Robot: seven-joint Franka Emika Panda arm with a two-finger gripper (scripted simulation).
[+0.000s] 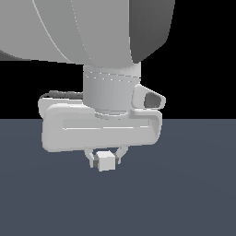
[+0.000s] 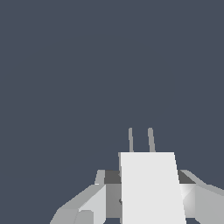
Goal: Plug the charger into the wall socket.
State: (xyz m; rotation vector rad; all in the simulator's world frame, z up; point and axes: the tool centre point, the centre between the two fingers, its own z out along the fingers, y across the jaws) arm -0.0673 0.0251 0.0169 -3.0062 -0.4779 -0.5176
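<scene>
A: White cube, grey floor. In the exterior view the charger (image 1: 106, 161) sits between the two fingers of the gripper (image 1: 105, 159), under the broad pale hand of the arm (image 1: 102, 130). The fingers press its sides; the jaws stand narrow, closed on the cube. It hangs clear above the slate floor (image 1: 184, 198).

B: And the socket?

A: Not in this view. Only the floor and black background behind the arm. No plate, no orange dot.

B: The wrist view?

A: The charger (image 2: 151, 188) fills the near centre as a plain white slab. Two thin grey prongs (image 2: 140, 140) stick out from its far end, parallel and close together. A finger (image 2: 94, 201) flanks it on one side, and another shows on the other. Beyond that, bare floor (image 2: 87, 65). Again no socket.

B: How will it handle?

A: My guess is light and rigid: a small hard block that should not deform under the pads. The smooth flat faces look slippery, so it may twist if the prongs meet the plate off-line. The prongs seem the delicate part.

B: Best hold?

A: As now: on two opposite flat sides, near mid-body, prongs left free and pointing ahead.

B: What remains?

A: Judging from this, the pickup is done. The socket must be found, the prongs lined up, then pushed straight in.
</scene>
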